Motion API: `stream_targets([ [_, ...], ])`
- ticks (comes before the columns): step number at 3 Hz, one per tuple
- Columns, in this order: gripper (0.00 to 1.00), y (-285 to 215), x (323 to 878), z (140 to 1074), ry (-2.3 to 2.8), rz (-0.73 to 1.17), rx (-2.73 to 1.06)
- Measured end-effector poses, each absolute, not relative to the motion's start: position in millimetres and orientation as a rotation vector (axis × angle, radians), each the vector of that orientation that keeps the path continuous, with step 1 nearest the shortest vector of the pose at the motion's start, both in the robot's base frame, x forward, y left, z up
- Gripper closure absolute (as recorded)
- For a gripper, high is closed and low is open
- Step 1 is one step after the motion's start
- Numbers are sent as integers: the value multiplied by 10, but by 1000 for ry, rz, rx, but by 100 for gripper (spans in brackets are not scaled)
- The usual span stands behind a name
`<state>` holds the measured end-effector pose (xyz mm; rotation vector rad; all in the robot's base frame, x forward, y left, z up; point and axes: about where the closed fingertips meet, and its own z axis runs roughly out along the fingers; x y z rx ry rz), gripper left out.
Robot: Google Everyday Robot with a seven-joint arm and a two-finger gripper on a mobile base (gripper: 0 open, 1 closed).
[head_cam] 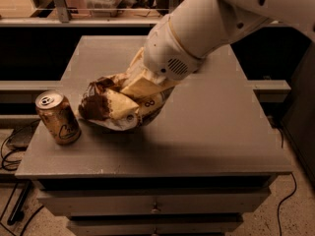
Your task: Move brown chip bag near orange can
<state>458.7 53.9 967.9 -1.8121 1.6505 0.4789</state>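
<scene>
- One gripper (pixel 129 98) reaches down over the table's (pixel 221 132) middle, opening around the bag (pixel 94 106).
- The bag is crumpled between its fingers.
- The can (pixel 58 118) stands upright left of the gripper, just beside the bag.

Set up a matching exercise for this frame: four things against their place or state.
Things:
1. brown chip bag
2. orange can
3. pincer
4. table

Place or state:
a. upright by the table's front corner, picture left
b. grey, bearing the rest
c. crumpled, just right of the can
d. opening around the bag, mid-table

Pairs: 1-c, 2-a, 3-d, 4-b
</scene>
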Motion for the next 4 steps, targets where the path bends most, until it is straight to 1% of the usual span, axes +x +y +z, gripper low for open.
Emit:
stream_targets([
  [2, 35, 988, 4504, 9453, 1604, 606, -1864],
  [3, 12, 1030, 4512, 9361, 1623, 617, -1866],
  [4, 0, 1035, 4496, 9385, 1619, 611, -1868],
])
